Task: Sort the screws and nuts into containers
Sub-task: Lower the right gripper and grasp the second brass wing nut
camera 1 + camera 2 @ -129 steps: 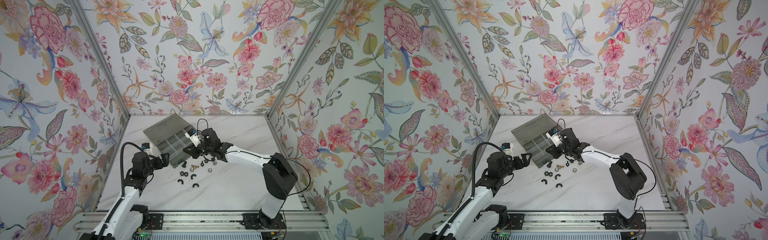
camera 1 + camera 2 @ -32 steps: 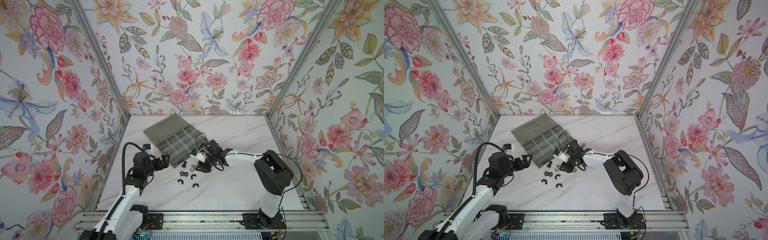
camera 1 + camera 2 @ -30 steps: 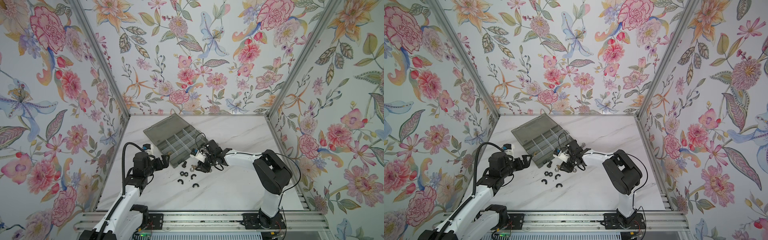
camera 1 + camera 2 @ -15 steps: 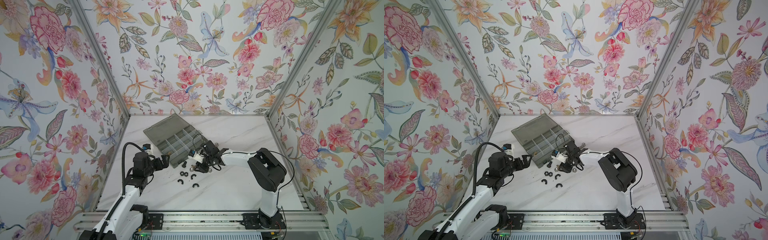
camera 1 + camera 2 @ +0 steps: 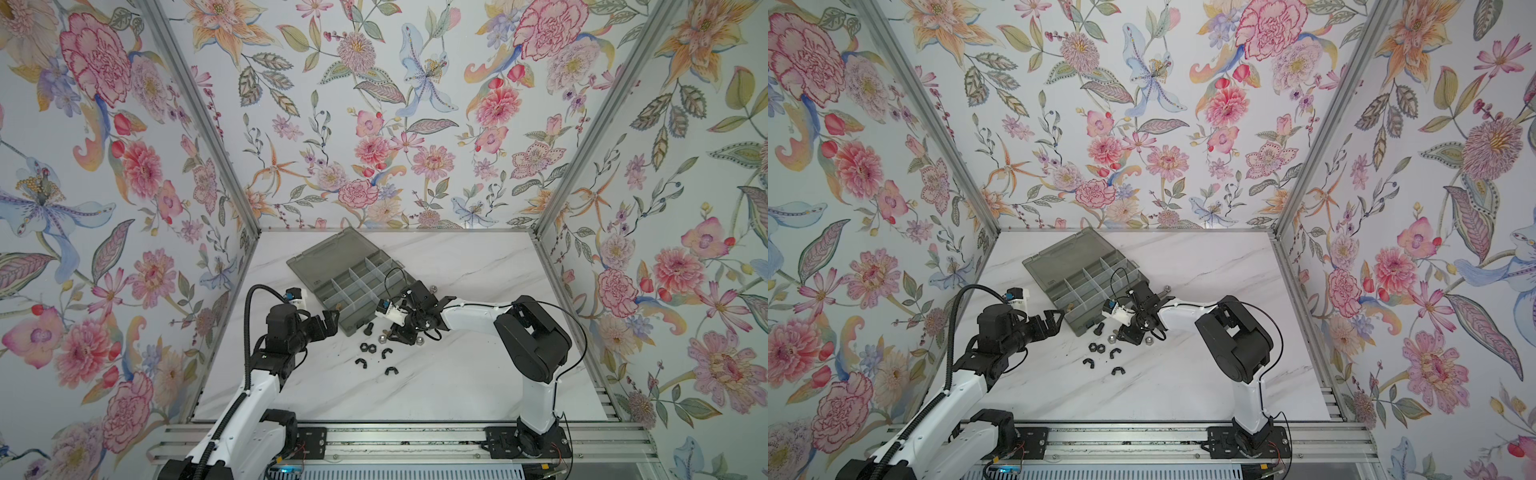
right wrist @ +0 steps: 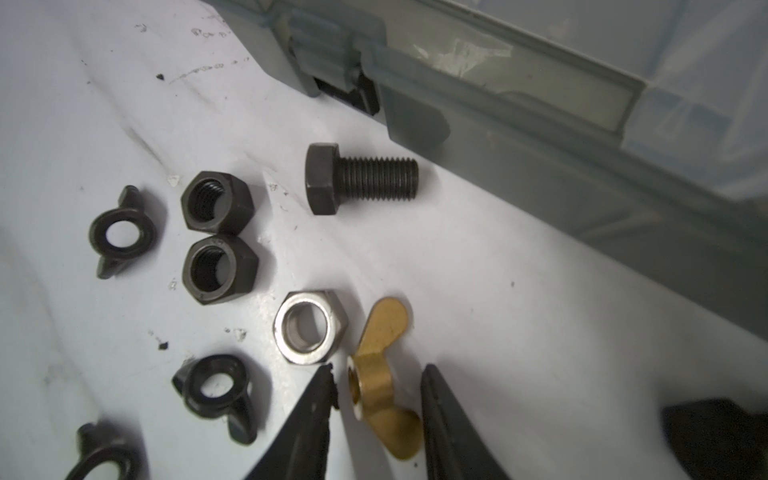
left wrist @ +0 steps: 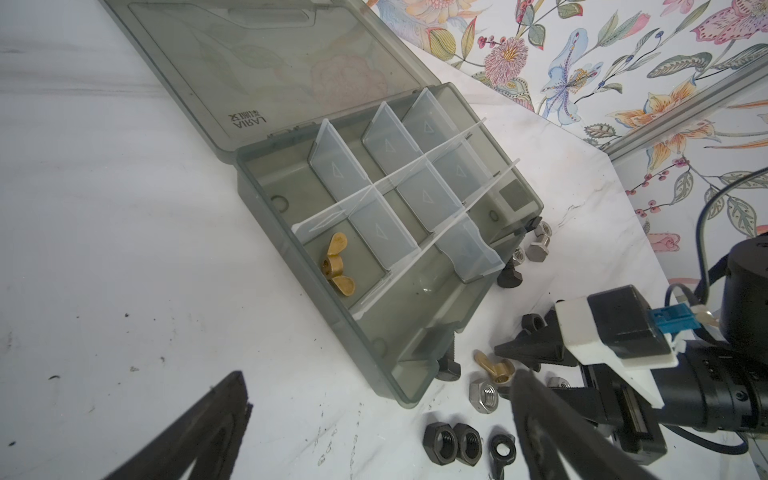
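Observation:
My right gripper point(image 6: 379, 374) is down on the table and open, its fingers either side of a brass wing nut point(image 6: 382, 365) with a small gap on each side. Around it lie a silver nut point(image 6: 309, 326), two black hex nuts point(image 6: 217, 201), black winged pieces point(image 6: 122, 235) and a black screw point(image 6: 361, 179). The grey organizer box point(image 5: 353, 282) lies open just behind, and one of its containers holds another brass wing nut point(image 7: 337, 264). My left gripper point(image 5: 330, 320) hovers wide open and empty by the box's near corner.
A silver hex bolt and a silver nut lie on the table against the box's far side. The flat lid point(image 7: 270, 62) lies open towards the back wall. Loose black pieces point(image 5: 374, 357) are scattered in front of the box. Floral walls close in three sides.
The right gripper has shifted left from the box down to the loose parts and opened its jaws around the brass wing nut. The left arm has stayed still.

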